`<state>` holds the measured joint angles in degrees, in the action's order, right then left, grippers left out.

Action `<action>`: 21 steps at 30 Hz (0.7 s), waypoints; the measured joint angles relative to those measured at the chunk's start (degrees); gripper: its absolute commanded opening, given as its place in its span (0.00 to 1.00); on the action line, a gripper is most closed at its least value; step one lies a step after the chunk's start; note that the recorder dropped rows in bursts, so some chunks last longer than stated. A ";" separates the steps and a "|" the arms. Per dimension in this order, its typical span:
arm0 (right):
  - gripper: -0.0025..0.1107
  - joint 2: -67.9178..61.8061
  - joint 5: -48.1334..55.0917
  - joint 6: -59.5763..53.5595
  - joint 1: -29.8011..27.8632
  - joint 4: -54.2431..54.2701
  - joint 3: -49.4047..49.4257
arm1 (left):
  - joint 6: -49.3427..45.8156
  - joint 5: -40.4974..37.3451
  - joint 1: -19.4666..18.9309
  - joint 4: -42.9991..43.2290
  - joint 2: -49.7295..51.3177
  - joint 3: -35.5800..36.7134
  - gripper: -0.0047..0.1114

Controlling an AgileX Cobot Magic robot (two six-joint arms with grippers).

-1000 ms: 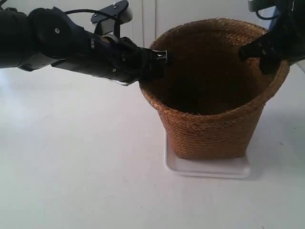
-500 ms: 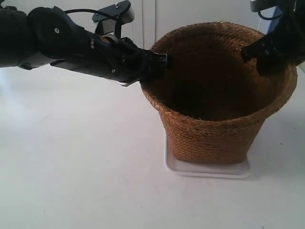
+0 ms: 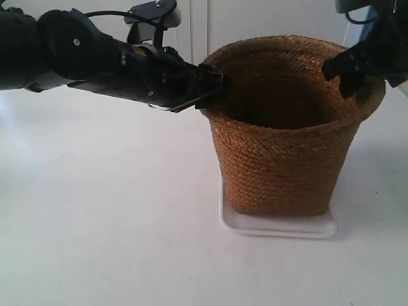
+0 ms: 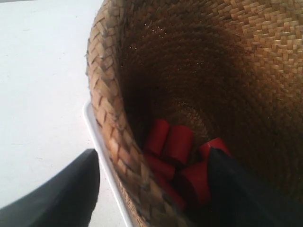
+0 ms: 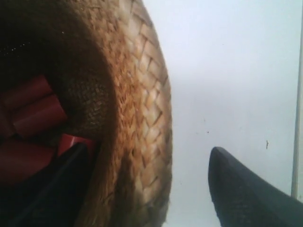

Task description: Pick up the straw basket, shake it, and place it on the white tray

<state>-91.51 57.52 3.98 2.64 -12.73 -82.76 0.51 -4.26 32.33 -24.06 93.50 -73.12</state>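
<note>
The straw basket (image 3: 280,159) stands upright on the white tray (image 3: 280,227). The gripper of the arm at the exterior view's left (image 3: 213,83) straddles the basket's near-side rim. The gripper of the arm at the exterior view's right (image 3: 344,70) straddles the opposite rim. In the left wrist view my left gripper (image 4: 151,153) is open, one finger outside the basket (image 4: 109,104) and one inside, with gaps to the wall. My right gripper (image 5: 147,149) is open too, its outer finger well clear of the basket (image 5: 147,94).
Several red cylinders (image 4: 177,142) lie on the basket's bottom, also seen as red cylinders (image 5: 38,116) in the right wrist view. The tray's edge (image 4: 97,137) shows beside the basket wall. White tabletop (image 3: 108,223) surrounds the tray; a white wall is behind.
The basket has come down from a tilt and now stands level on the tray. Both grippers have opened off its rim.
</note>
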 measured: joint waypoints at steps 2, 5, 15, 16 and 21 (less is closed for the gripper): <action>0.61 0.53 -0.64 0.00 0.00 0.00 0.00 | -0.13 0.11 0.00 0.12 -0.11 0.00 0.63; 0.61 1.64 -1.02 0.00 0.00 0.00 0.00 | -0.13 0.11 0.00 0.51 -0.49 0.00 0.63; 0.61 4.93 -2.05 0.00 0.00 0.00 0.00 | -0.13 0.11 0.00 1.17 -4.13 0.00 0.63; 0.61 5.32 -2.20 0.00 0.00 0.00 0.00 | -0.13 0.11 0.00 1.17 -4.62 0.00 0.63; 0.61 7.52 -2.17 0.00 0.00 -0.13 0.00 | -0.51 0.11 0.00 2.12 -7.00 0.00 0.57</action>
<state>-83.99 55.34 3.98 2.64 -12.87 -82.76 0.00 -4.14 32.33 -21.94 86.50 -73.12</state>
